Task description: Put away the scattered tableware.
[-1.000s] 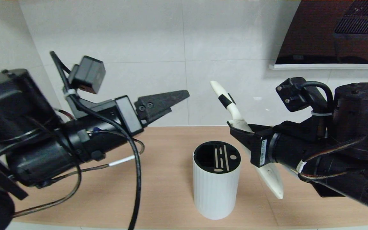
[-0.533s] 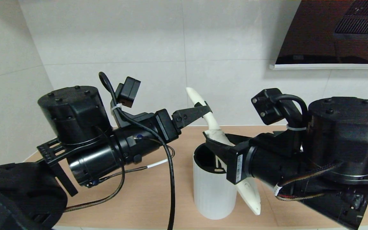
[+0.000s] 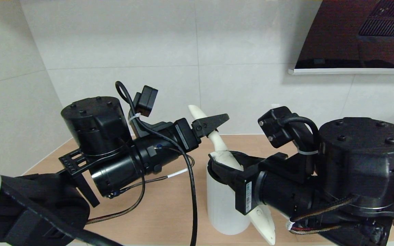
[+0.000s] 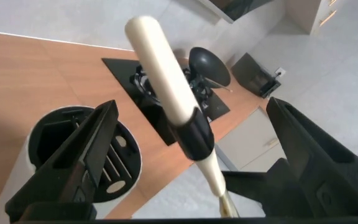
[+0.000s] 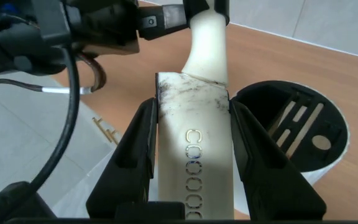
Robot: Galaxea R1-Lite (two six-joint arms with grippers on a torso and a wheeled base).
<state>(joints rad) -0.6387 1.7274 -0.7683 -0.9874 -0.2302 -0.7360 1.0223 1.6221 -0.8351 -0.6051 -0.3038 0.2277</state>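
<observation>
A white knife with a cream handle (image 3: 214,140) and a black band is tilted over the white slotted holder (image 3: 221,208). My right gripper (image 3: 222,160) is shut on its blade (image 5: 194,155), just above the holder's black top (image 5: 297,124). The blade's tip (image 3: 265,225) hangs down in front of the holder's right side. My left gripper (image 4: 191,109) is open, one finger (image 4: 82,149) on each side of the handle (image 4: 166,81) near the black band, without touching it. In the head view its upper finger (image 3: 212,123) crosses the handle.
The holder stands on a wooden counter (image 3: 169,212) against a tiled wall. A dark range hood (image 3: 354,34) hangs at the upper right. A black cooktop with a pan (image 4: 194,68) lies farther along the counter.
My right arm has carried the knife left and down until it hangs over the holder. My left gripper has swung right and now straddles the knife's handle.
</observation>
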